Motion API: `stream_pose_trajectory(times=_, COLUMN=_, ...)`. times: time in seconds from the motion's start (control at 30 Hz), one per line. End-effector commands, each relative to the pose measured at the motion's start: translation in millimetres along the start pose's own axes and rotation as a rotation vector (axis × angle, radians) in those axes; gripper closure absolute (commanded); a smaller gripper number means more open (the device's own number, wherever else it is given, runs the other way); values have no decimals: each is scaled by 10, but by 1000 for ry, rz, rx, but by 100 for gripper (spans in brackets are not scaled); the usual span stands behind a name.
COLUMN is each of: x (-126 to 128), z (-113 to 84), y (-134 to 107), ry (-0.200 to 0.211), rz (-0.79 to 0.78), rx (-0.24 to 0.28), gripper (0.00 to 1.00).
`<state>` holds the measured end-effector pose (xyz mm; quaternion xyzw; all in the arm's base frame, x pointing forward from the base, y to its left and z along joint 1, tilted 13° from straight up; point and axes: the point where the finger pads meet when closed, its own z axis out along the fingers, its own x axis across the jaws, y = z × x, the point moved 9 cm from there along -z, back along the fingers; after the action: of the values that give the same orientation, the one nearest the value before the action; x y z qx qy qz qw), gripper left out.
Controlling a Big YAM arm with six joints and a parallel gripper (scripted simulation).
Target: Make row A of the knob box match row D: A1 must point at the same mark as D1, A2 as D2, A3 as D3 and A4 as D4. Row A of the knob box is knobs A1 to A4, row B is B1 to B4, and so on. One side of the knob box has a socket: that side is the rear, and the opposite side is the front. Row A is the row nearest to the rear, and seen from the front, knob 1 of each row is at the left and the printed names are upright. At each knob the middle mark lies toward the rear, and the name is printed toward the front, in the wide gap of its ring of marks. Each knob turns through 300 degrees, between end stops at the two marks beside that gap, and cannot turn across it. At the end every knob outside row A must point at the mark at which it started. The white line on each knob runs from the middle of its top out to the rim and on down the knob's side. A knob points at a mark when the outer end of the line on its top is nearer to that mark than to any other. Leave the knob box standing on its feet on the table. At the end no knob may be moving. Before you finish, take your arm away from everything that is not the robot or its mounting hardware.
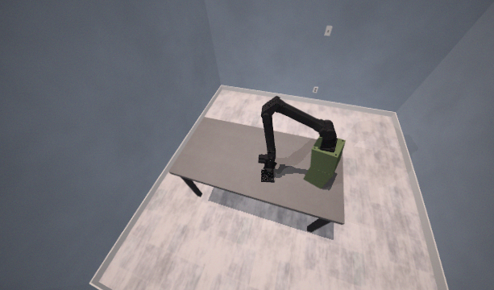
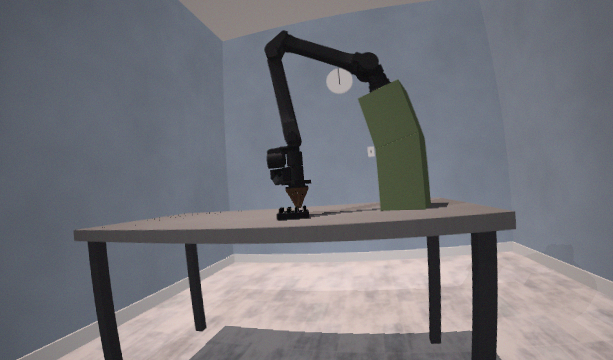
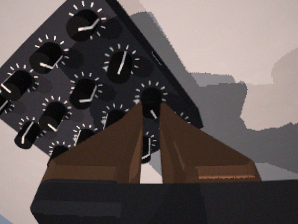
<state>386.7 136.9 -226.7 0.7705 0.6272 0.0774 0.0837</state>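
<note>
The end effector [image 3: 152, 137] is nearly closed, its two brown fingers clamped on one black knob [image 3: 150, 99] of the knob box [image 3: 100, 12]; the tips sit on either side of the knob, which stands in the edge row along the box's upper-right side in the wrist view. That knob's white line is mostly hidden by the fingers, so its mark cannot be told.

The knob box [image 2: 293, 214] stands flat on the table [image 2: 366, 220], a short way from the green pedestal [image 2: 401, 150] that carries the arm, and far from the table end opposite it. In the wrist view the box sits turned diagonally, one corner pointing up and away. It looks about square, so no long axis shows.

White tick marks ring each knob. The printed names are too small and blurred to read.
</note>
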Motion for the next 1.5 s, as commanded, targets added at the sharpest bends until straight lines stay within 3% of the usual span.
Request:
stream_pose_trajectory(times=0.0, x=-23, z=20, y=31, ry=-2, rz=113, rx=-11, gripper=92)
stream_pose_trajectory(times=0.5, x=-26, z=21, y=26, ry=-2, rz=487, rx=-9, gripper=92)
stream_pose_trajectory(times=0.9, x=-27, z=22, y=25, ry=-1, rz=696, rx=-9, gripper=92)
stream_pose_trajectory(times=1.47, x=-29, z=23, y=23, ry=-1, rz=869, rx=-9, gripper=92)
